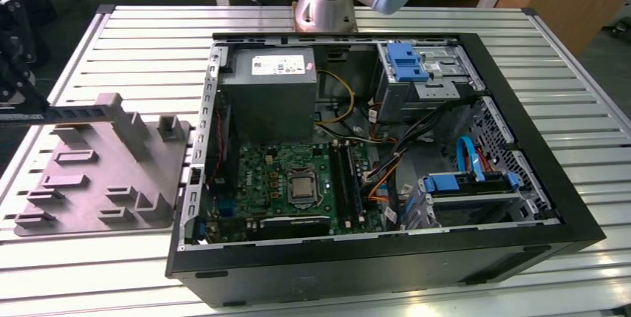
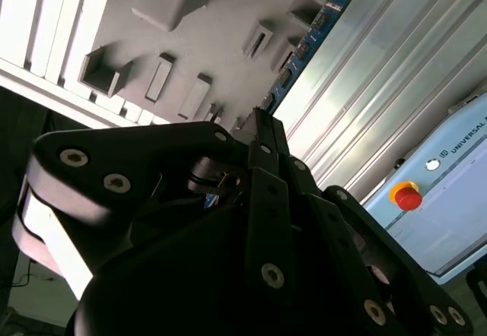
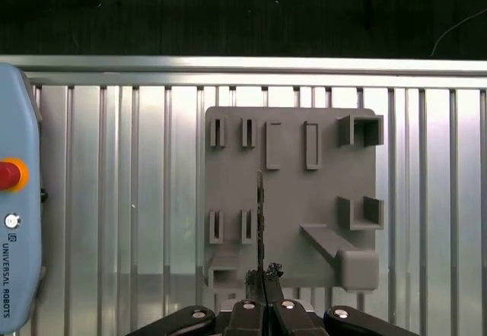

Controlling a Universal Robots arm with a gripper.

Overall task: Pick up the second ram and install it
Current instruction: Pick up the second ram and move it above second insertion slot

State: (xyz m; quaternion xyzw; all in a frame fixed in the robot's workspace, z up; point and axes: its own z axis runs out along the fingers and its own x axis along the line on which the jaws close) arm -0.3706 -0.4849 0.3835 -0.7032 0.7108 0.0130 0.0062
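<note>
In the first wrist view my end effector [image 3: 264, 289] is clamped on the second ram [image 3: 260, 214], held edge-on above the grey tray [image 3: 319, 191]. In the second wrist view its bluish edge juts over that tray. In the exterior view the tray sits beside the open computer case [image 1: 374, 273].

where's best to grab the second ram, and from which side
Pinch the second ram across its flat faces, coming down onto its upper long edge: it is thin and stands on edge over the grey tray. The gripper seems shut on it so.
</note>
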